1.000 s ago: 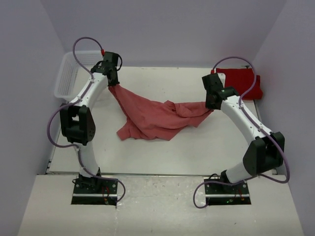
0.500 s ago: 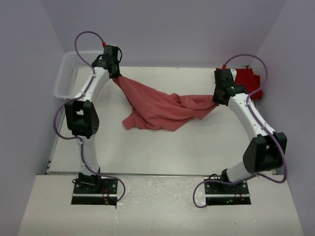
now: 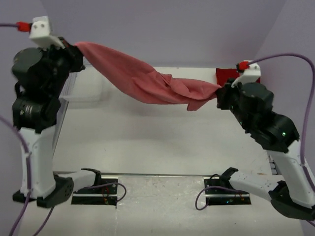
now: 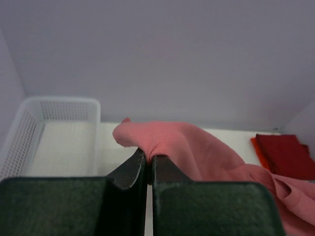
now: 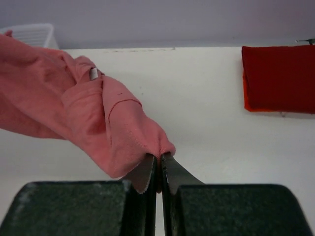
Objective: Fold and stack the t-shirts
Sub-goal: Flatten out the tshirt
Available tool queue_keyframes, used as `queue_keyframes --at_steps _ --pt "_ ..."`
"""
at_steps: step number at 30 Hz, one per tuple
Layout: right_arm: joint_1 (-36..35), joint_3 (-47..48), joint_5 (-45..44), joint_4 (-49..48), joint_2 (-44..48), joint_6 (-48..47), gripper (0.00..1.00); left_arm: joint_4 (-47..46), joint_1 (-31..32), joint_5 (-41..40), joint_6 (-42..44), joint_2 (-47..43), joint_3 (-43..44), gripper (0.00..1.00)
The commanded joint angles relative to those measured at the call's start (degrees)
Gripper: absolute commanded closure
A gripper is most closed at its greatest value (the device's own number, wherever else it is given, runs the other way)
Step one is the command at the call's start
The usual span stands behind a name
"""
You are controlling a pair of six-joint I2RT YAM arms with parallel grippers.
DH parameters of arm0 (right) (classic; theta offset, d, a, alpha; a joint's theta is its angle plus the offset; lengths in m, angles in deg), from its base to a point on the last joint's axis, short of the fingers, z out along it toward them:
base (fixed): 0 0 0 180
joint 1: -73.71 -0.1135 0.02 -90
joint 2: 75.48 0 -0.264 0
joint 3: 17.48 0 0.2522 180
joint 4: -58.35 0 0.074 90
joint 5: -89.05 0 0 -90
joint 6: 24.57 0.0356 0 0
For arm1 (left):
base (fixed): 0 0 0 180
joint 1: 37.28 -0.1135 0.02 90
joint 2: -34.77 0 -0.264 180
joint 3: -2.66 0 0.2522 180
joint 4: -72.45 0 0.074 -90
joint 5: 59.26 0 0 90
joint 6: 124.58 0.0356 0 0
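The salmon-red t-shirt (image 3: 147, 81) hangs in the air between my two grippers, a bunched, twisted band whose long axis runs straight from one to the other. The left gripper (image 4: 149, 158) is clamped on one edge, and the cloth trails away to that gripper's right and downward. The right gripper (image 5: 160, 162) is pinched tight on the other end, with the cloth bulging off to its left. Neither arm is nearer, since each holds an end; from above, the left end rides higher.

I judge the coming move turns on that span: it is twisted mid-length and wants spreading before I lay it on the table (image 5: 206, 98). The folded deep red shirts (image 5: 278, 76) lie ahead and right of the right gripper, well apart from it. The white mesh basket (image 4: 29, 128) sits ahead-left of the left gripper, and I see nothing in it.
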Motion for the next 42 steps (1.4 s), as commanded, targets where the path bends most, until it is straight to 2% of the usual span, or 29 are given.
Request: queue_keyframes --at_steps 1,2,7,11,12,15,19,21,22,23,24,26,28,30,32,33,34,38,41,42 --pt "-5.2 3.0 -7.9 7.5 5.3 3.3 1.00 -5.1 0.0 4.8 0.6 -11.9 -7.7 1.00" --pt "-5.4 3.1 -8.7 7.7 6.3 3.4 1.00 -6.3 0.0 4.8 0.6 -12.3 -9.7 1.00" --pt "-4.7 -0.2 -15.8 3.7 4.3 2.8 1.00 -7.4 0.0 6.1 0.5 -2.4 -12.2 1.00" --pt "3.5 -2.1 -12.5 2.4 -3.5 4.6 1.00 -10.7 0.1 4.7 -0.1 8.2 -14.5 1.00" --pt "6.5 -5.4 -12.0 1.4 -6.5 5.2 1.00 -9.6 0.2 3.5 0.0 13.8 -13.6 1.00" --pt "10.8 -13.9 -7.3 -6.5 -12.3 4.5 1.00 -10.1 0.7 0.8 0.3 22.9 -13.7 1.00" --pt "11.3 -18.3 -5.0 -11.3 -22.2 6.1 0.98 -13.9 0.7 -1.6 0.0 33.9 -18.4 1.00" --pt "11.4 -20.5 -2.8 -14.8 -24.9 5.7 0.82 -15.0 0.7 -3.1 -0.5 38.7 -20.1 1.00" --pt "11.4 -20.7 -3.5 -15.1 -26.7 6.4 0.58 -16.4 1.0 -4.9 -0.9 39.7 -22.0 1.00" --pt "11.4 -20.8 -3.7 -15.7 -27.2 6.2 0.45 -17.3 1.1 -7.5 -0.9 40.2 -23.1 0.96" --pt "11.3 -20.5 -3.7 -15.8 -27.4 6.0 0.27 -18.0 1.2 -8.4 -0.7 40.6 -24.0 0.89" --pt "11.3 -19.5 -4.4 -14.9 -26.8 5.6 0.25 -20.0 1.4 -11.6 -1.6 38.5 -27.3 0.84" --pt "11.2 -18.7 -5.4 -14.6 -25.4 5.2 0.21 -24.2 2.2 -13.5 -2.4 31.9 -32.6 0.59" --pt "11.1 -18.2 -5.5 -13.6 -22.9 4.6 0.19 -25.5 3.6 -21.2 -4.3 24.6 -35.1 0.38" --pt "11.0 -18.3 -5.4 -12.3 -20.4 4.7 0.19 -25.8 6.1 -27.7 -6.5 18.2 -37.7 0.27" --pt "10.9 -18.8 -4.4 -12.0 -19.5 4.7 0.19 -25.7 6.8 -28.2 -7.3 16.6 -38.6 0.18" --pt "10.8 -19.4 -3.7 -12.0 -18.5 4.8 0.19 -24.2 7.9 -27.9 -8.0 15.3 -39.4 0.15" --pt "10.7 -23.5 -2.3 -13.1 -14.6 5.0 0.21 -19.0 13.3 -28.7 -8.2 13.2 -39.8 0.14" --pt "10.9 -25.3 -1.0 -13.2 -14.8 4.2 0.21 -17.7 17.1 -21.2 -9.8 10.3 -44.2 0.21" --pt "11.1 -25.4 -0.7 -13.2 -15.6 4.4 0.24 -20.4 19.8 -20.1 -10.1 9.4 -49.0 0.26"
